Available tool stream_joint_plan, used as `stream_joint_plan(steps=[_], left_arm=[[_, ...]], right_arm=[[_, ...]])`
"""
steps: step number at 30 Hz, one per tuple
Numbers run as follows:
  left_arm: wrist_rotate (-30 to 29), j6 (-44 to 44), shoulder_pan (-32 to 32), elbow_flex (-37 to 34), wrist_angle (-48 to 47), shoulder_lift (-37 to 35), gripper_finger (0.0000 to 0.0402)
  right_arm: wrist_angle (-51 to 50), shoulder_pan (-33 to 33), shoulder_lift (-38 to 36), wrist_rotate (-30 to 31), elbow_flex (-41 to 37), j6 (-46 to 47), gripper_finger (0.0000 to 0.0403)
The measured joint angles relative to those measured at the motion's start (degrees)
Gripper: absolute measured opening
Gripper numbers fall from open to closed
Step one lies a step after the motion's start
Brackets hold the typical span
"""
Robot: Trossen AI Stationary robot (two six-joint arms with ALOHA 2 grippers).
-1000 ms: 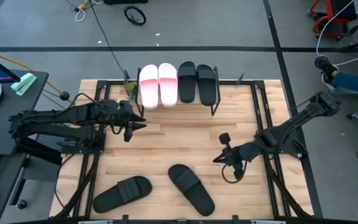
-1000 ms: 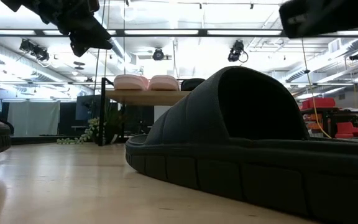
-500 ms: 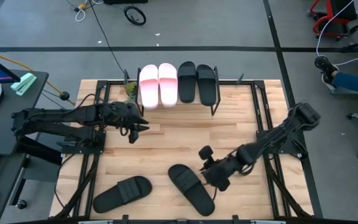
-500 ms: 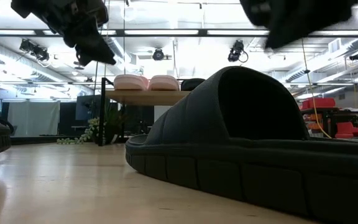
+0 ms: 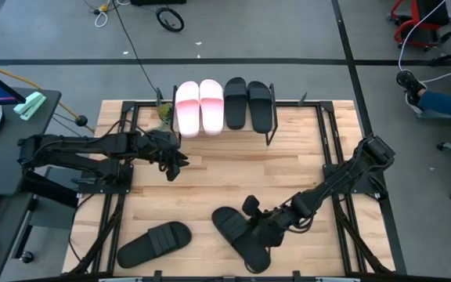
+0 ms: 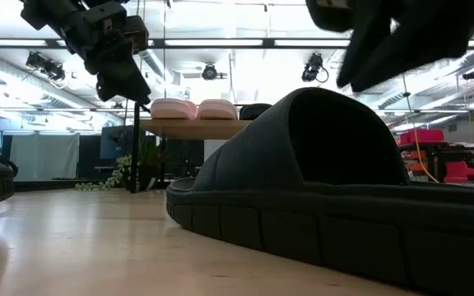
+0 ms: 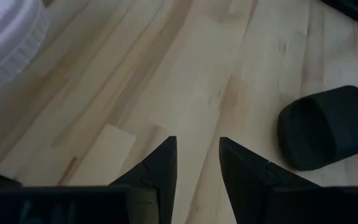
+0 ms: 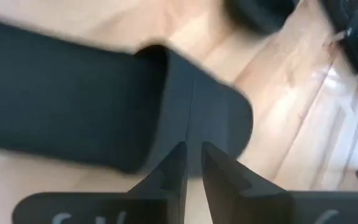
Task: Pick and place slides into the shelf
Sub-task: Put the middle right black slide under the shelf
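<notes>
Four slides sit side by side on the shelf [image 5: 271, 135] at the table's far edge: two pale pink slides [image 5: 200, 107] to the left and two matte black slides [image 5: 248, 103] to the right, soles down, lying lengthwise front to back. The shelf is a low rack with a light wooden top on thin black wire legs. Two more black slides lie flat near the table's near edge, one [image 5: 154, 243] toward the near left corner, the other [image 5: 236, 232] about mid-edge, angled diagonally.
</notes>
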Motion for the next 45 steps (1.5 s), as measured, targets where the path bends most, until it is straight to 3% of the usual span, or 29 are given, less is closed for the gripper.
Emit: stream_joint_plan(steps=[6,12,27,34,45], left_arm=[[-0.02,-0.36,0.00,0.00,-0.57,-0.02,0.0118],[-0.02,-0.41,-0.02,0.00,-0.54,-0.07,0.0112],[-0.04,-1.94,-0.02,0.00,-0.49,-0.09,0.0112],[-0.04,-1.92,-0.02,0.00,-0.44,-0.09,0.0108],[-0.02,-3.38,-0.02,0.00,-0.43,-0.09,0.0107]], right_arm=[[-1.06,1.49,1.93,0.03,1.98,3.58,0.0070],[-3.16,2.63,3.78,6.92,3.04,4.07,0.0101],[-2.49,5.06,3.80,6.34,2.84,13.09,0.0167],[-1.81,5.59,3.82,8.86,2.52,13.16,0.0170],[7.62,3.88,3.87,11.10,-3.12,12.68,0.0162]])
